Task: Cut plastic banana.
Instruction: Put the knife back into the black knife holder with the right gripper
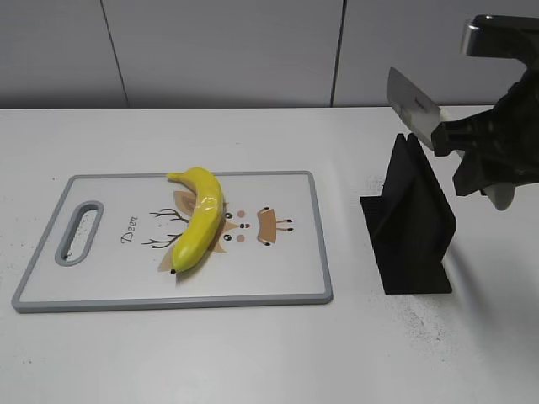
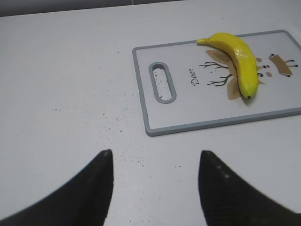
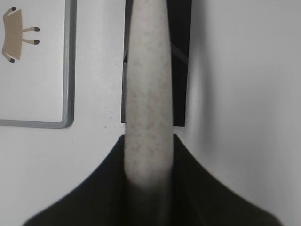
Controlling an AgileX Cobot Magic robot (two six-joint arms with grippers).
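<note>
The right pincer point(image 1: 472, 143) is clamped on the handle of a knife point(image 1: 414, 108), holding it in the air above the black knife stand point(image 1: 410, 223). The blade rises up and to the left of the pincer, tilted, its lower edge close to the top of the stand; whether they touch is hard to judge from the exterior view. In the right wrist view the pale knife handle point(image 3: 147, 94) runs straight out ahead between the dark fingers point(image 3: 197, 188), with the stand below it.

The plastic banana point(image 1: 198, 217) lies well to the left of that pincer, whole, curved across the deer print on the cutting board point(image 1: 286, 278), which rests flat on the white bench point(image 1: 253, 353).

The left pincer point(image 2: 155, 157) hangs above bare bench with its fingers spread wide and nothing between them. The board lies ahead and to its right, the banana on its far half.
</note>
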